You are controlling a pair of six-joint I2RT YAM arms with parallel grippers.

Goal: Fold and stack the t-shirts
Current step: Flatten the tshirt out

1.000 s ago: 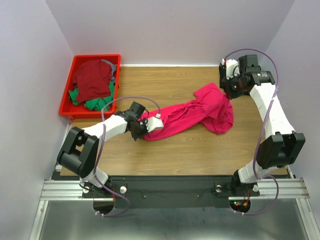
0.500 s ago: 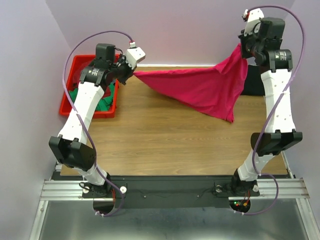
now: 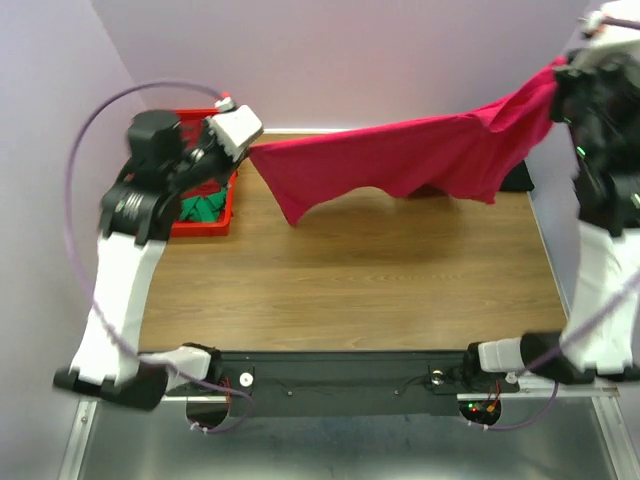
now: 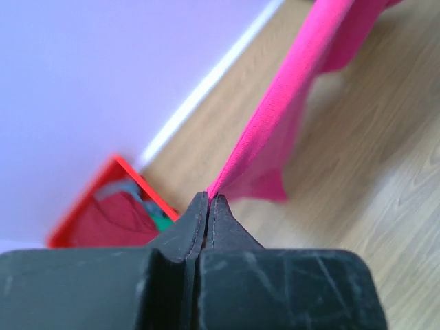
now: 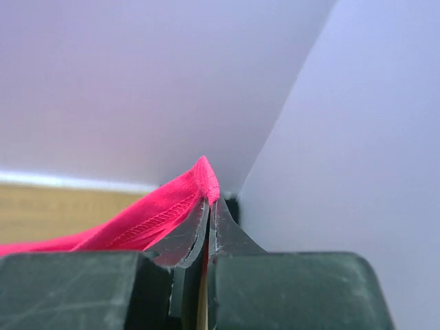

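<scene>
The bright pink-red t-shirt (image 3: 400, 160) hangs stretched in mid-air above the bench's (image 3: 350, 290) far edge, its ends clamped tight by the left gripper (image 4: 208, 201), beside the red bin (image 3: 190, 228), and the right gripper (image 5: 209, 201), at the far right corner.

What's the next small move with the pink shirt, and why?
Probably keep both arms high and swing the pink shirt up and out toward the near side before laying it flat on the table: the left end effector and right end effector pinch opposite ends, and it hangs spread above the wood.
</scene>
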